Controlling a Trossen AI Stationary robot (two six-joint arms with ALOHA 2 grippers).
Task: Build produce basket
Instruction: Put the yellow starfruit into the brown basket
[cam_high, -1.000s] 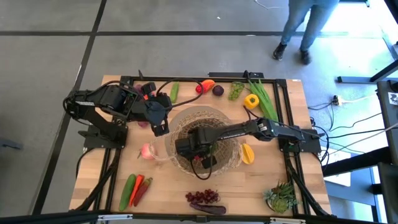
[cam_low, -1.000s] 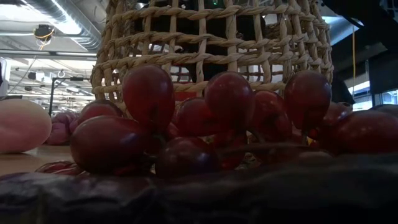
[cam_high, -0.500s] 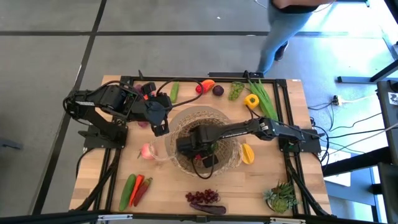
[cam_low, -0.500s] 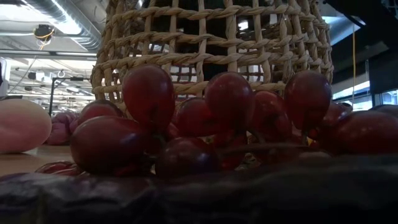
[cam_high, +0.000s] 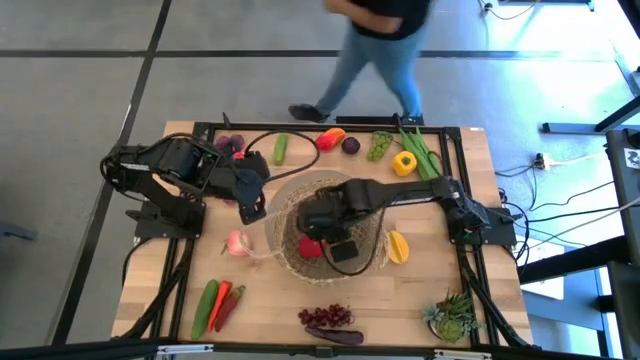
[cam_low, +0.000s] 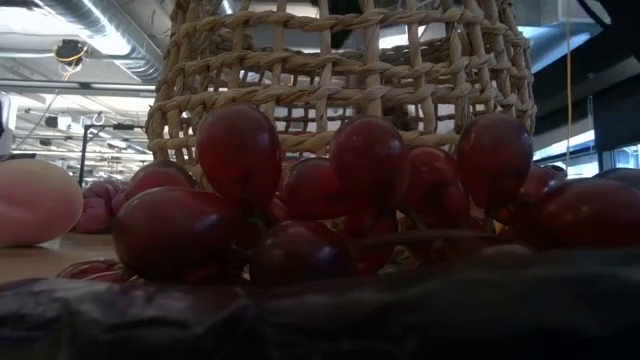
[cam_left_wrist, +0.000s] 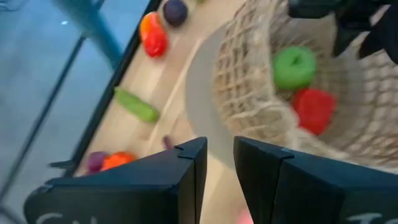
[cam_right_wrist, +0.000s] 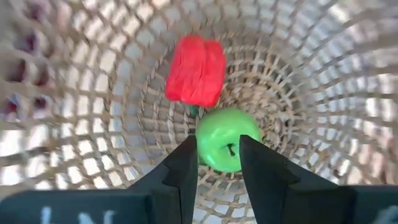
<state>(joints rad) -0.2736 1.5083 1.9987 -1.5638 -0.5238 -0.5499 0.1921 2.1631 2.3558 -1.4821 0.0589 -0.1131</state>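
The tan wicker basket (cam_high: 300, 215) stands mid-table; a red pepper (cam_high: 312, 247) and a green apple (cam_right_wrist: 221, 146) lie on its bottom. My right gripper (cam_high: 338, 240) hangs open above the basket's inside, pointing down, with the apple (cam_left_wrist: 293, 67) and pepper (cam_right_wrist: 196, 70) below its fingers. My left gripper (cam_high: 250, 206) is at the basket's left rim (cam_left_wrist: 249, 93), fingers a little apart, with the thin loop handle (cam_left_wrist: 198, 81) just ahead of them. Other produce lies around the basket on the table. In the low view the purple grapes (cam_low: 300, 200) lie before the basket (cam_low: 350, 70).
Along the far edge lie a cucumber (cam_high: 281, 148), an orange-red pepper (cam_high: 333, 137), green grapes (cam_high: 379, 146), a yellow pepper (cam_high: 404, 162) and green stalks (cam_high: 425, 160). Near side: chillies and cucumber (cam_high: 218, 303), purple grapes (cam_high: 327, 317), potted plant (cam_high: 452, 318). A person (cam_high: 375, 40) walks beyond the far edge.
My right gripper has risen out of the basket and shifted slightly right; the red pepper now shows on the basket's bottom where the gripper stood. My left gripper has drawn back a little toward the table's left. The person has walked leftward past the far edge.
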